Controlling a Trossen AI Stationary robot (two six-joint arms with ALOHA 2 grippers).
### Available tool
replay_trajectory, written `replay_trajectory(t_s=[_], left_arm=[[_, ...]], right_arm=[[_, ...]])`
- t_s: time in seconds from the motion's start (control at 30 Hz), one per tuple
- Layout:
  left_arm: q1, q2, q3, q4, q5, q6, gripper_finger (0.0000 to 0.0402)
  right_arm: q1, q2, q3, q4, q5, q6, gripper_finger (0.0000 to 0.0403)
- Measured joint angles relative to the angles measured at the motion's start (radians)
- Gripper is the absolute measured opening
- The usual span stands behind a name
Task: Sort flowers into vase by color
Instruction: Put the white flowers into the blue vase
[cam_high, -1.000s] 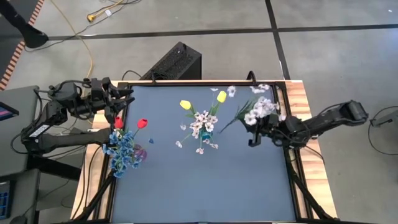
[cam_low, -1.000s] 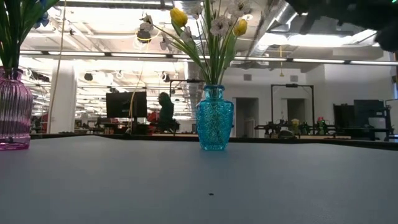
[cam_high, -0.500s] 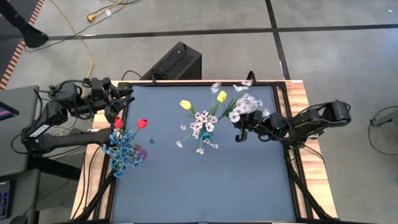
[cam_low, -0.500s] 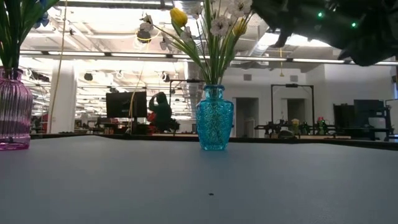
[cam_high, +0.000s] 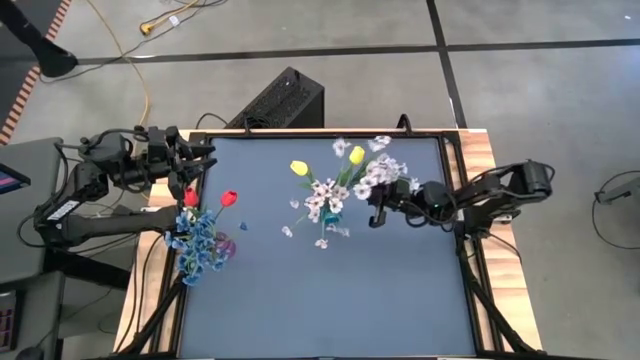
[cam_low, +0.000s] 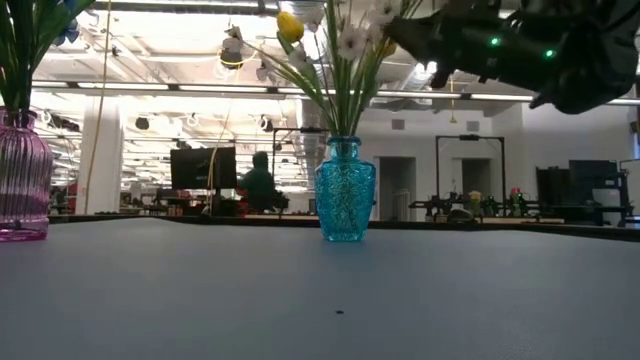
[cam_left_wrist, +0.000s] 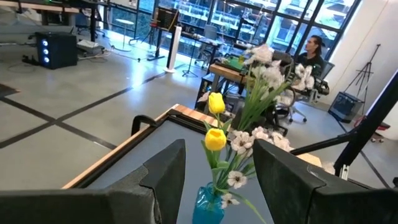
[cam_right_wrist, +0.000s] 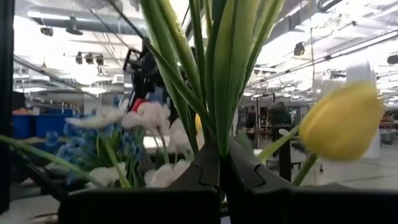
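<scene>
You had a textured turquoise vase (cam_low: 345, 203) with yellow tulips (cam_high: 298, 168) and white blossoms (cam_high: 322, 197), a ribbed pink vase (cam_low: 22, 190), red tulips (cam_high: 228, 198).

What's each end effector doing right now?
Left end effector: open, empty.
Right end effector: shut on white flower stems, beside the blue vase.
</scene>
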Motion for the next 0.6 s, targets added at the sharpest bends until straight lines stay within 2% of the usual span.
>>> replay_trajectory(t_s=[0.3, 0.6], left_arm=[[0.0, 0.0, 0.0, 0.0, 0.001, 0.0, 0.0177], [0.0, 0.0, 0.0, -0.002, 0.003, 0.0, 0.0177]], right_arm=[[0.003, 0.162, 0.095, 0.0, -0.001, -0.005, 0.0026], [0.029, 0.244, 0.113, -0.023, -0.001, -0.005, 0.0027]])
